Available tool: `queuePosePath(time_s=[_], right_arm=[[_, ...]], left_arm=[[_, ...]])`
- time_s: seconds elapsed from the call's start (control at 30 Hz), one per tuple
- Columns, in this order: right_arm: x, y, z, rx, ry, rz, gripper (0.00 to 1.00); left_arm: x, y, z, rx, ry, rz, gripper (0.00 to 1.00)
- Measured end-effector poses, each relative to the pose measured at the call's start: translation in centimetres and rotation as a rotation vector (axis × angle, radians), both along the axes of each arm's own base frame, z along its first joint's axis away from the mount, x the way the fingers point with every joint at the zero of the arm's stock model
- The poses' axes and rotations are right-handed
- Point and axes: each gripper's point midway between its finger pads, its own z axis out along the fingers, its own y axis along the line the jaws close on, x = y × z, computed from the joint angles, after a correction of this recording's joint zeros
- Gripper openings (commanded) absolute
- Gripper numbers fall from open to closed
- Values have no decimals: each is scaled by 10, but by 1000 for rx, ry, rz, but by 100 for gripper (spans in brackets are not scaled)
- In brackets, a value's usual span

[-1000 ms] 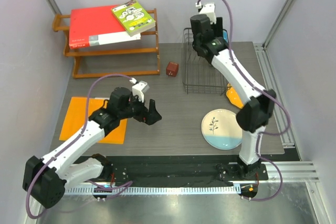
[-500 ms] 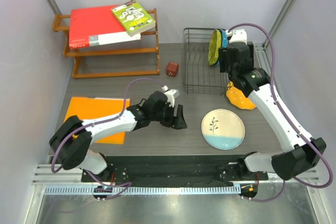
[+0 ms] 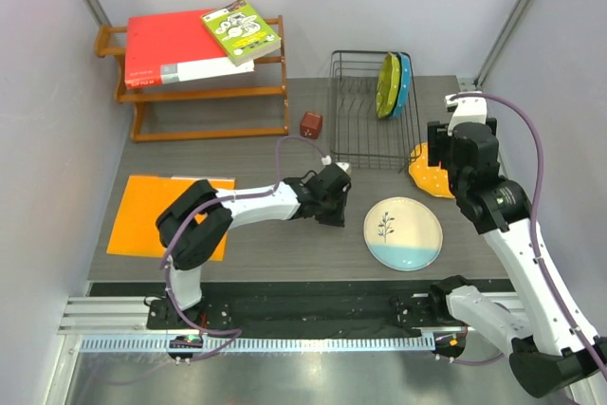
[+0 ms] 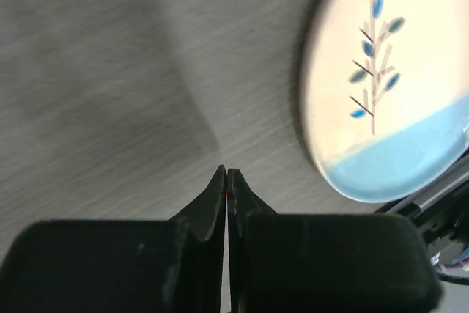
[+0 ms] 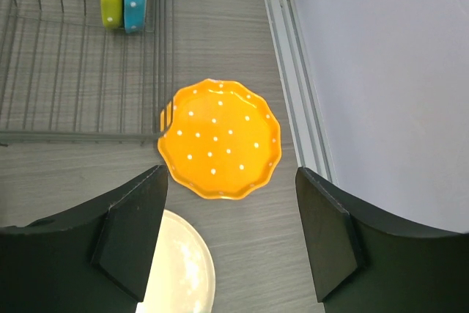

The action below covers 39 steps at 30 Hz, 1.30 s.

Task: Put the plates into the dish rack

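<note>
Top external view is showing you the rack (image 3: 365, 139) sitting at the far right of the worktop (image 3: 275, 158). The green plate (image 3: 386, 85) and blue plate (image 3: 405, 82) are standing on edge side by side in its far right end. Their faces are turning left and right, and their rims are running near to far.

The orange plate (image 3: 424, 177) is lying flat, face up, at the rack's near right corner. From the right wrist you are seeing its (image 5: 218, 139) left rim through the corner wires. Your right hand (image 5: 229, 174) is hovering straight above it with the fingers spread wide and gripping nothing.

The cream plate (image 3: 403, 232) is lying flat nearer to you, apart from the orange one. Its sprig stem is running near to far and its blue band is facing the near edge.

Your left hand (image 3: 334, 211) is reaching across to just left of that plate. In the left wrist view its (image 4: 226, 175) fingertips are pressing together on nothing, low over bare worktop, with the cream plate (image 4: 388, 71) just to their right.
</note>
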Motion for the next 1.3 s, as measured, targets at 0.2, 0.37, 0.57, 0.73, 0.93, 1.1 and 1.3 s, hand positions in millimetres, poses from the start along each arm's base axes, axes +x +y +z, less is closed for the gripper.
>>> queuePosePath(time_s=[0.2,0.37,0.57,0.73,0.93,1.1,1.3], right_arm=[[-8,-7,-13,-8,19,-12,75],[-15,-6,-22,-19,49,8,87],[-35,3,-48,-7,183,90,92],[-48,16,-67,52,272,154,92],[-51,31,-76,116,318,211,93],[-47,49,-88,181,366,261,93],[-50,82,-109,309,429,379,93]], left_arm=[[-23,-40,18,-26,-60,-108,0],[-34,-70,32,-73,-107,-170,0],[-34,-79,2,-36,-85,-181,0],[-33,-76,-12,-8,-75,-176,0],[-25,-60,-13,-15,-76,-146,0],[-17,-3,-15,22,-79,-80,0],[-15,73,-16,101,-103,-8,0]])
